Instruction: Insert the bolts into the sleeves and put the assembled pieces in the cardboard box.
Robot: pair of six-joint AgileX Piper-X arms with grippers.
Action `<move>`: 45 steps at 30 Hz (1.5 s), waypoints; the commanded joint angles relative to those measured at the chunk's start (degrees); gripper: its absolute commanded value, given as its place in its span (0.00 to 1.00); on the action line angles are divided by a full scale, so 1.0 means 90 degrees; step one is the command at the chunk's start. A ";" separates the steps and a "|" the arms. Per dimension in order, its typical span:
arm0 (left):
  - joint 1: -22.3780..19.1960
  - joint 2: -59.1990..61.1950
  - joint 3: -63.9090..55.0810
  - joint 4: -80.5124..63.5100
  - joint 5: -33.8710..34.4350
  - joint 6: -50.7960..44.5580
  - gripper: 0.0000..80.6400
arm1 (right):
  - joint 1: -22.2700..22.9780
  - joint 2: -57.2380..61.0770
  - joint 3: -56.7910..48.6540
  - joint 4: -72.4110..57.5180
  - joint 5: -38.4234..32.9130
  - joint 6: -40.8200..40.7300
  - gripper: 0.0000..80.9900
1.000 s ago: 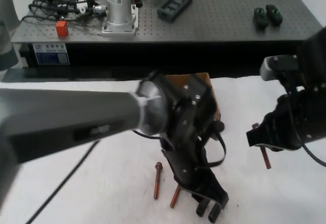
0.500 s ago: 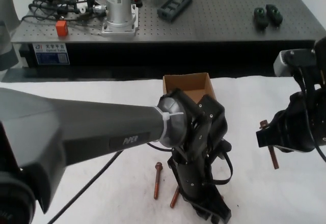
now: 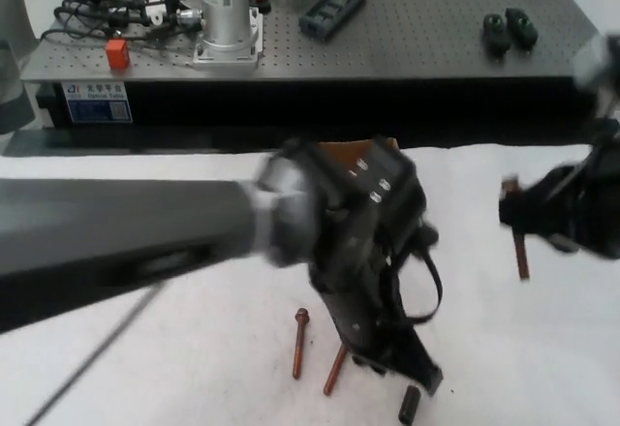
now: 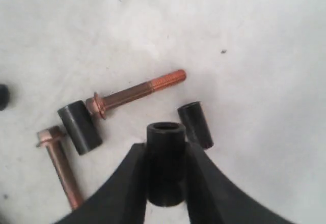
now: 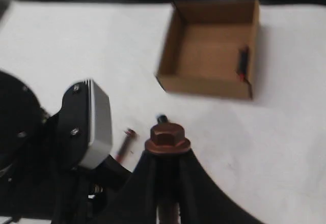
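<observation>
High view: right hand [image 3: 531,215] is above the white table [image 3: 145,368], gripping a coppery bolt [image 3: 520,244], shank down.

Left wrist view: left hand [image 4: 165,155] is closed on a matte black tubular sleeve [image 4: 165,137], bore up.

Right wrist view: hex flanged head; cardboard box [image 5: 204,84] beyond.

Step, as judged: mating. Next move calls for lining the shank up with the bore.

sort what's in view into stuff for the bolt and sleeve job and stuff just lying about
For the job: sleeve in left hand; bolt in right hand; loose bolts; loose sleeves; cardboard box.

Lying about: orange block; black tray; two black knobs; cables.
</observation>
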 commanded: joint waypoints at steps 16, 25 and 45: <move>-0.0019 -0.4061 0.4174 -0.6168 0.1730 -0.1520 0.01 | 0.1176 -0.0872 0.1643 -0.4537 -0.1607 0.3105 0.01; -0.0019 -0.4061 0.4174 -0.6729 0.2045 -0.1858 0.01 | 0.1398 -0.0872 0.1643 -0.4276 -0.1728 0.2843 0.01; -0.0019 -0.4061 0.4174 -0.6818 0.1392 -0.1929 0.01 | 0.1398 -0.0872 0.1631 -0.3847 -0.2155 0.2259 0.46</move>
